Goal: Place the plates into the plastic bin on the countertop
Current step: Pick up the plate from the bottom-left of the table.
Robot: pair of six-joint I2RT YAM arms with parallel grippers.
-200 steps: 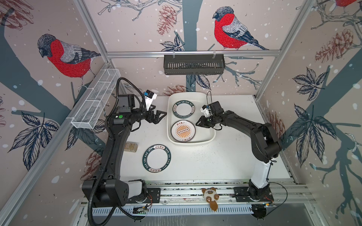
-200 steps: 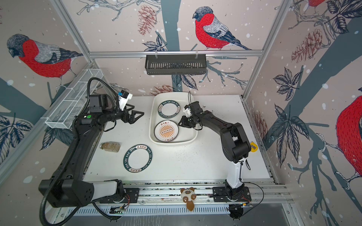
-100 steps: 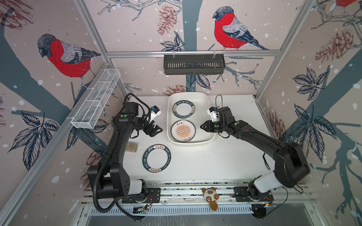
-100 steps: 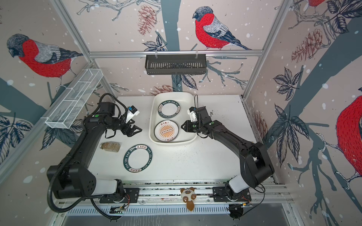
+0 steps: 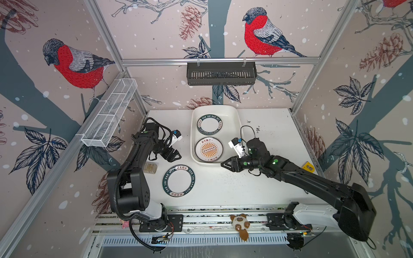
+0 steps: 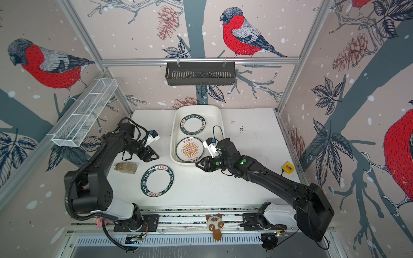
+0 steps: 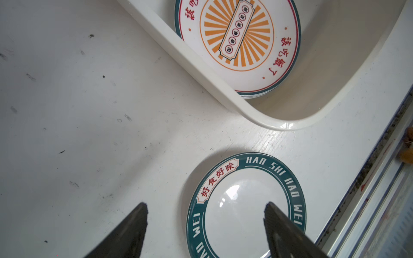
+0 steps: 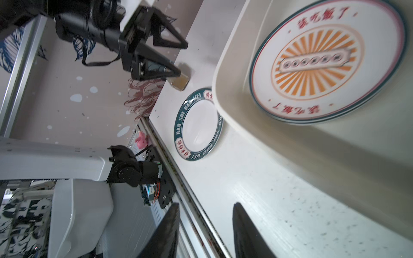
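While left tool and right tool gape empty, plate ahead of left tool: seemingly stiff, slick, breakable; pinch rim.

obst: jar nr plate; free: countertop beside plate

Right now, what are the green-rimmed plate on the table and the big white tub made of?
The green-rimmed plate looks like glazed ceramic or melamine, I cannot tell which: its white middle is glossy and mirrors a bright light. The white tub looks like moulded plastic: smooth, slightly shiny, with a thick rolled rim and rounded corners.
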